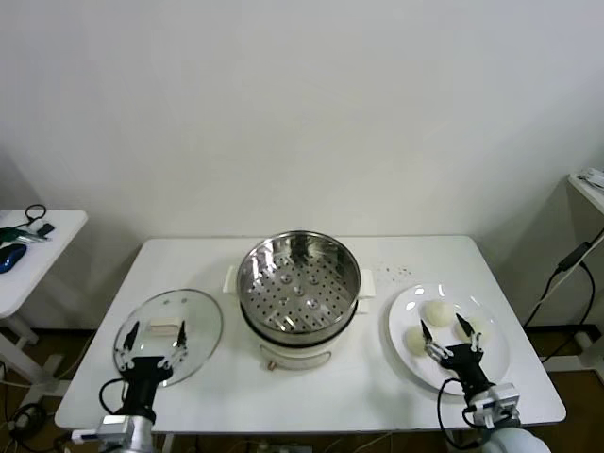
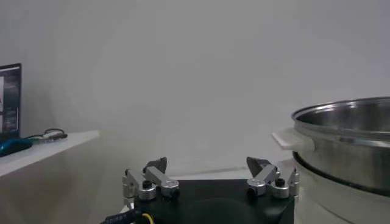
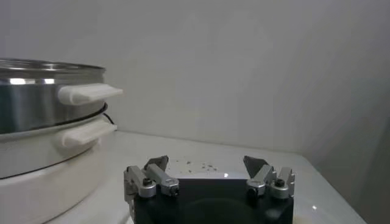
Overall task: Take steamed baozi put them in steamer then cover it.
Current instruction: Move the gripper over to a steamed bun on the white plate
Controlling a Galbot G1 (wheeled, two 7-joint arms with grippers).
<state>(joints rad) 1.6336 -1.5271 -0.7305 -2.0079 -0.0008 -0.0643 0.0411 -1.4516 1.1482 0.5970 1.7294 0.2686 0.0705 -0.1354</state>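
The steamer (image 1: 300, 288), a shiny steel pot with a perforated tray on a white base, stands at the table's middle with nothing in it. It also shows in the left wrist view (image 2: 347, 140) and the right wrist view (image 3: 42, 103). The cover (image 1: 193, 321), a clear glass lid with a white handle, lies flat to its left. Three baozi show on a white plate (image 1: 453, 293) at the right: one at the back (image 1: 437, 311), one at the left (image 1: 414, 343), one at the right (image 1: 478, 326). My left gripper (image 1: 157, 332) (image 2: 208, 164) is open over the cover. My right gripper (image 1: 444, 327) (image 3: 207, 163) is open over the plate, among the buns.
The white table (image 1: 311, 396) has a few dark crumbs (image 1: 392, 272) behind the plate. A white side table (image 1: 28, 245) with a blue mouse and cables stands at the far left. A shelf edge (image 1: 590, 184) and hanging cables are at the far right.
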